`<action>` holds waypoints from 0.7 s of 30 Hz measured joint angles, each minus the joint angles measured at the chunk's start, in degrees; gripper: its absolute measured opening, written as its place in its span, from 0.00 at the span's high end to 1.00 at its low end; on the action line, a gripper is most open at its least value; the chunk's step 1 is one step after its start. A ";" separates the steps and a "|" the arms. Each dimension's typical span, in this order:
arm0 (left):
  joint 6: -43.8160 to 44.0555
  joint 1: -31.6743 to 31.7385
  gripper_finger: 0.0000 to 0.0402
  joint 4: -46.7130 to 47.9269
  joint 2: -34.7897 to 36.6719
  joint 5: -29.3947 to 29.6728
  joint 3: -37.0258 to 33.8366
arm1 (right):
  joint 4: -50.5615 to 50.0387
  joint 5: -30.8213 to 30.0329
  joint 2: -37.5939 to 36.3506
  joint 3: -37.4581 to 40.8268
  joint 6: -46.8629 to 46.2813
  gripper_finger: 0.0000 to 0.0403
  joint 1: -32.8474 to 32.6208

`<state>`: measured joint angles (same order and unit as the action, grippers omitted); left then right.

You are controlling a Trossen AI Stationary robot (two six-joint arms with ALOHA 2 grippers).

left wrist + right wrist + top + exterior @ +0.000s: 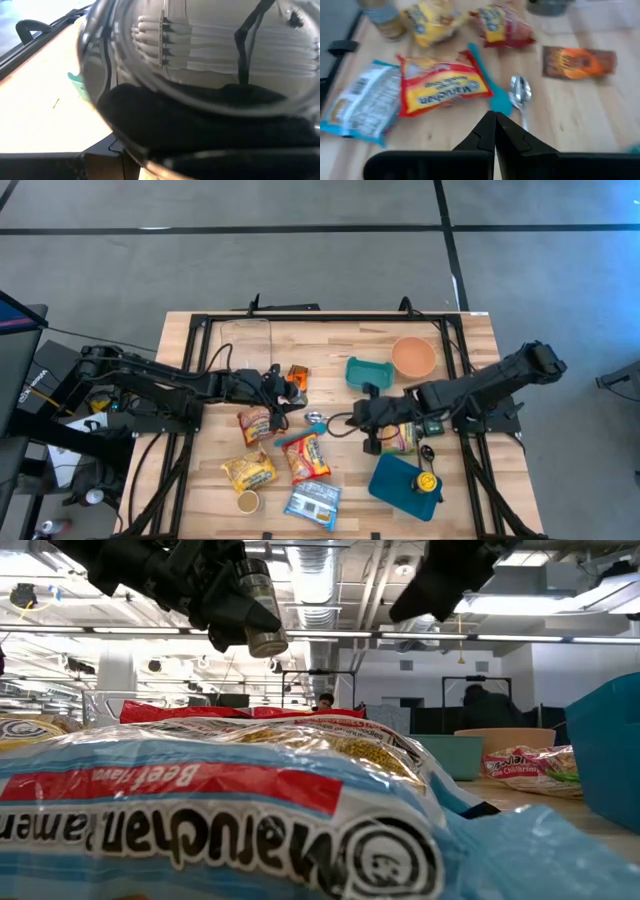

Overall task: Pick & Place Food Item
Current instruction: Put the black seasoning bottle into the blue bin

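Note:
My left gripper (278,386) hangs over the middle left of the table, shut on a small round can (264,632) with a tan side and a shiny end. The can fills the left wrist view as a glossy curved surface (200,75). My right gripper (495,131) is shut and empty. It hovers over the table's middle right (356,420), pointing slantwise down toward a spoon (520,91) and a red ramen packet (445,91) that lie flat on the wood. My left gripper holds the small can by its side (243,612), coming at it slantwise from above. The can is tilted and lifted well clear of the table. The gripper body and the can itself hide where the fingers touch it.
Several ramen packets (257,423) (248,471) (313,503), an orange packet (297,375) and another small can (247,501) lie on the near left. A teal bin (368,372) and an orange bowl (413,357) stand at the far right, a blue container (403,485) at the near right.

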<state>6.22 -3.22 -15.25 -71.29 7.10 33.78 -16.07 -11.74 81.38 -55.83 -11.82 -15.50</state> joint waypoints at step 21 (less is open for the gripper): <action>3.13 -1.51 0.56 2.27 -0.31 -2.80 0.00 | 30.53 7.41 -0.07 18.07 2.09 1.00 13.32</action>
<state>9.35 -4.73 -12.97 -71.60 4.30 33.78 14.45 -4.34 81.32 -37.76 -9.73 -2.17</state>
